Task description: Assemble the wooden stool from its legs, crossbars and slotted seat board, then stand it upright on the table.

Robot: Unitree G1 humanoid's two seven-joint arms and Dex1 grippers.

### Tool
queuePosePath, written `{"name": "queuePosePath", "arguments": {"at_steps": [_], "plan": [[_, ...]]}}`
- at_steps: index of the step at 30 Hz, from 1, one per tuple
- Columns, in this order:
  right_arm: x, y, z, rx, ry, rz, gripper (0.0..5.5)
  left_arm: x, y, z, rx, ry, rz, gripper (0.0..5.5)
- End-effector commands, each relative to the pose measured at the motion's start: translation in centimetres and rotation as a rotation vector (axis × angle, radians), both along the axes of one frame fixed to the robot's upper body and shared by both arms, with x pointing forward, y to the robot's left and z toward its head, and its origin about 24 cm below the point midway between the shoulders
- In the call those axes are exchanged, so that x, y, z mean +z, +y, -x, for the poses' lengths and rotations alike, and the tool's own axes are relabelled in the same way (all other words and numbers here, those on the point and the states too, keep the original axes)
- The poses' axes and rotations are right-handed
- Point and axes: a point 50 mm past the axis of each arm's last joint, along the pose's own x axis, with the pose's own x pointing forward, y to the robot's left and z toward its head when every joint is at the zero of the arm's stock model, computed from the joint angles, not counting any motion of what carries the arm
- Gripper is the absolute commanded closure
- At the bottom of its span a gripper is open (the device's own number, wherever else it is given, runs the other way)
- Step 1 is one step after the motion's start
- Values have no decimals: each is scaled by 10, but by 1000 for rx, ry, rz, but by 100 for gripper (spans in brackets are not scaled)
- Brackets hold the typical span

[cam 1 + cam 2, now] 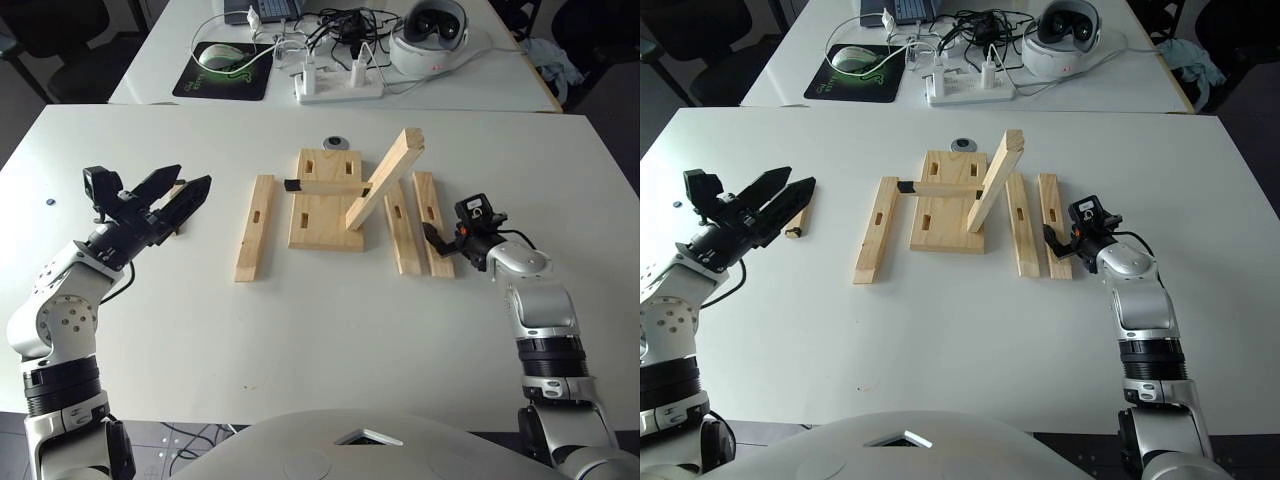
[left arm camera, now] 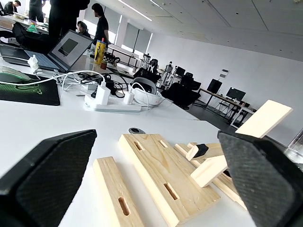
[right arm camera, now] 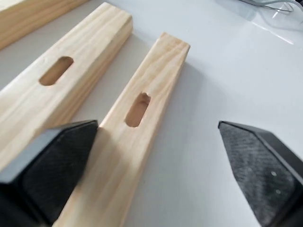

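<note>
The left tool (image 1: 193, 176) covers much of a short wooden piece (image 1: 796, 222) — its shape is unclear. The leaning leg (image 1: 385, 178) hides part of the seat board (image 1: 320, 215). A round dark thing (image 1: 336, 143) beyond — too small to tell.

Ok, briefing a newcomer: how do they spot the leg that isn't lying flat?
Find the slotted seat board on the white table. A tilted leg rises from its right edge. Unlike the flat leg beside it, it leans upward.
</note>
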Motion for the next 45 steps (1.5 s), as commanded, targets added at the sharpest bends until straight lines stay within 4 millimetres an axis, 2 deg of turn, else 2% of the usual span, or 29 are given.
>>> {"name": "queuePosePath", "arguments": {"at_steps": [1, 5, 8, 13, 19, 20, 24, 29, 31, 34, 37, 39, 41, 45], "plan": [[3, 13, 2, -5, 18, -67, 78, 1, -1, -2, -5, 6, -10, 77], [8, 14, 1, -39, 18, -32, 78, 1, -2, -2, -10, 7, -12, 77], [5, 9, 4, -102, 49, -8, 78, 3, -2, -3, -17, 6, -18, 77], [-4, 2, 10, -170, 117, -15, 160, 3, -4, -5, -24, 8, -22, 77], [-16, 9, 17, -175, 206, -85, 254, 5, -5, -6, -30, 6, -28, 77], [-17, 9, 18, -173, 218, -85, 257, 5, -5, -6, -31, 5, -29, 77], [-25, 7, 21, -182, 253, -75, 331, 7, -4, -8, -19, -7, -49, 77], [-25, -4, 17, -215, 169, -85, 343, 6, 8, -18, 96, -32, -201, 77], [-21, -13, 14, -249, 139, -117, 343, 8, 12, -21, 114, -31, -202, 77], [-4, -25, 4, -260, 2, -157, 343, 18, 17, -28, 143, -83, -198, 77], [30, -30, -13, -253, -210, -316, 343, 32, 21, -32, 96, -93, -117, 77], [62, -28, -24, -191, -364, -491, 343, 47, 19, -35, 33, -115, -49, 77], [77, -27, -28, -155, -433, -590, 343, 55, 18, -36, 2, -127, -18, 77], [151, -1, -30, 143, -593, -915, 343, 85, 7, -40, -135, -188, 77, 77]]}}
